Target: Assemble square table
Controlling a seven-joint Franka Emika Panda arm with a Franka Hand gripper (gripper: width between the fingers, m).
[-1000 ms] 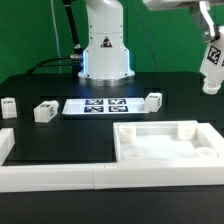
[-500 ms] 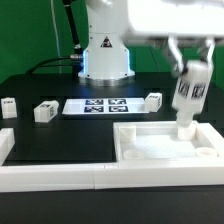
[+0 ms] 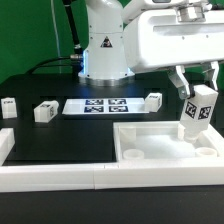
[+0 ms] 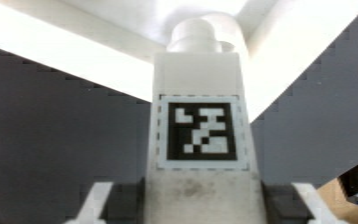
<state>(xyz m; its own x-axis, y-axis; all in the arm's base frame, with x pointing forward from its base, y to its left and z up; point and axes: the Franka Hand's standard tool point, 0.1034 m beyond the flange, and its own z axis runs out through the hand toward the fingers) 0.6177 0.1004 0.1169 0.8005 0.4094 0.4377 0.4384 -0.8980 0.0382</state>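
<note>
- Holding my gripper (image 3: 197,90) high at the exterior view's right, I hang from the big white wrist block with my fingers pointing down over the far right part of the table top (image 3: 121,140).
- My jaws are clamped on a leg (image 3: 199,112), one finger on each side of its upper end; in the wrist view the pale fingers (image 4: 149,200) flank the leg (image 4: 202,110) at its near end.
- The leg hangs slightly tilted, its lower end over the table top's far right corner. I cannot tell whether it touches the plastic there.
- The leg is short, white and square-sided, of smooth matte plastic, with a black-and-white square tag on the face towards each camera. The wrist view shows a narrower rounded peg at its far tip.
- The table top lies flat on the black work surface (image 3: 60,135), at the exterior view's lower right. It is a white plastic square with a thick raised rim, a shallow recessed middle and a round socket showing near its front left corner.
- A loose leg (image 3: 153,100) lies just beside the right end of the marker board (image 3: 97,105), a second loose leg (image 3: 44,111) lies near its left end, and a third loose leg (image 3: 8,107) sits at the picture's left edge.
- All three are blocky, white and tagged.
- A long white border wall (image 3: 60,175) runs along the front, touching the table top's near side.
</note>
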